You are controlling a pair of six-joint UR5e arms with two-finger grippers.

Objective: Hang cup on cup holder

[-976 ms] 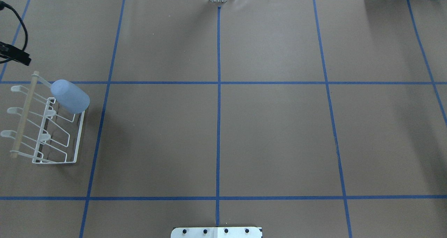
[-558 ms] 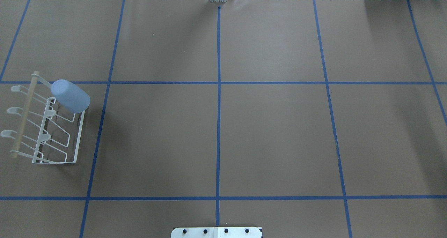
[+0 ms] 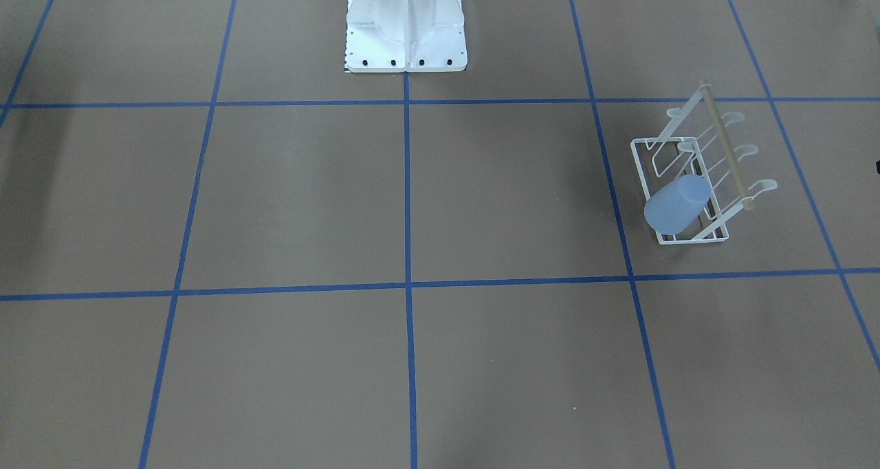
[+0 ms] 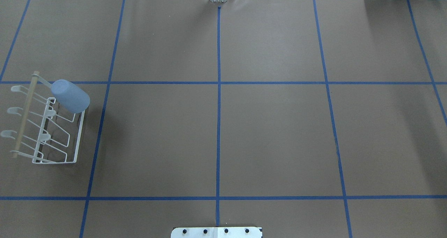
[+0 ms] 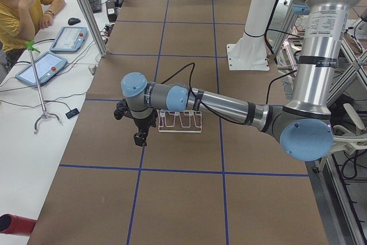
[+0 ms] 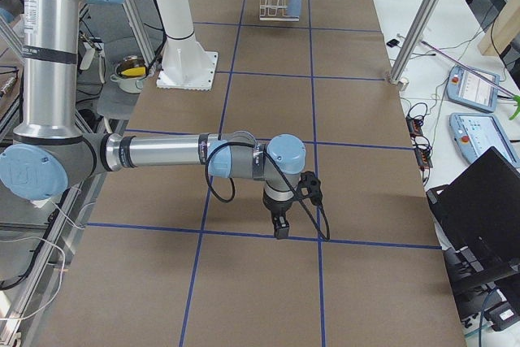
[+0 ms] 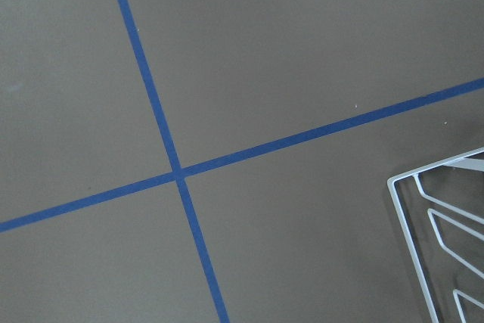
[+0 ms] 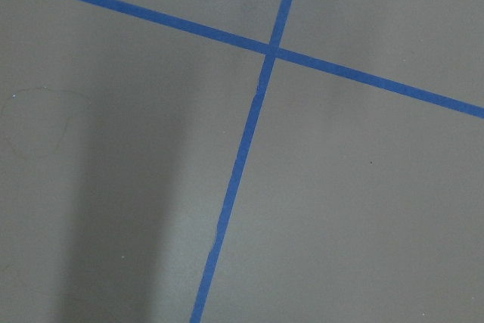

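The pale blue cup [image 4: 71, 96] hangs tilted, mouth down, on an end prong of the white wire cup holder [image 4: 23, 117] at the table's left. Both also show in the front view, the cup [image 3: 677, 204] on the holder [image 3: 725, 149], and small in the exterior right view [image 6: 294, 2]. No gripper touches the cup. My left gripper [image 5: 139, 139] hangs just beside the holder [image 5: 180, 121] and shows only in the exterior left view. My right gripper [image 6: 280, 232] hovers over bare table far from the holder. I cannot tell whether either is open or shut.
The brown table cover carries a blue tape grid. The robot's white base plate [image 4: 216, 232] sits at the near edge. The left wrist view shows a corner of the holder's frame [image 7: 391, 181]. An operator [image 5: 23, 10] and tablets are beyond the table's far edge.
The left arm's black gripper and cable, at the overhead view's left edge a second ago, have moved out of that view. The cup stays on the prong.
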